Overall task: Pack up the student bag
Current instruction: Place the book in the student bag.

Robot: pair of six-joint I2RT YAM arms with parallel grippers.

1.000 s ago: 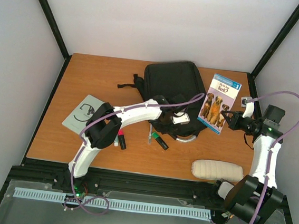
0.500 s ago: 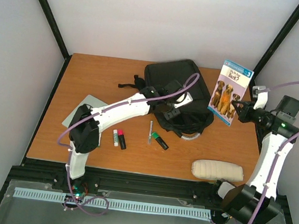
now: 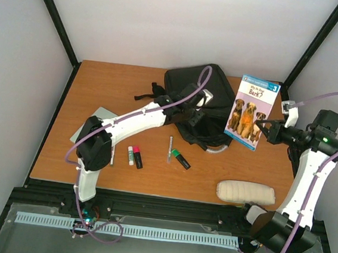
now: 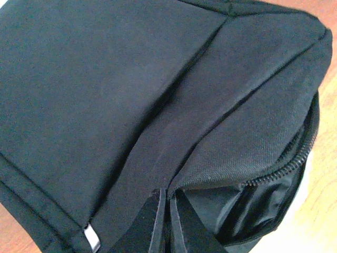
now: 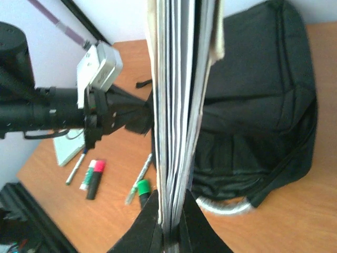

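Observation:
The student bag (image 3: 191,84), a black backpack, lies at the back middle of the table with its grey handle loop (image 3: 216,149) toward the front. My left gripper (image 3: 194,118) is over the bag. In the left wrist view it (image 4: 168,199) is shut on a fold of the bag's fabric (image 4: 105,95) beside the open zip. My right gripper (image 3: 265,131) is shut on the right edge of a dog picture book (image 3: 251,115) and holds it upright in the air just right of the bag. The right wrist view shows the book (image 5: 176,105) edge-on between the jaws (image 5: 171,213).
A green marker (image 3: 181,159) and a pen (image 3: 170,148) lie in front of the bag. A pink marker and a white one (image 3: 135,156) lie further left. A grey notebook (image 3: 87,132) sits under the left arm. A cream rolled pouch (image 3: 245,192) lies at the front right.
My left gripper has moved from the bag's front edge toward the back, holding its fabric. My right gripper lifted the book, then brought it back left toward the bag.

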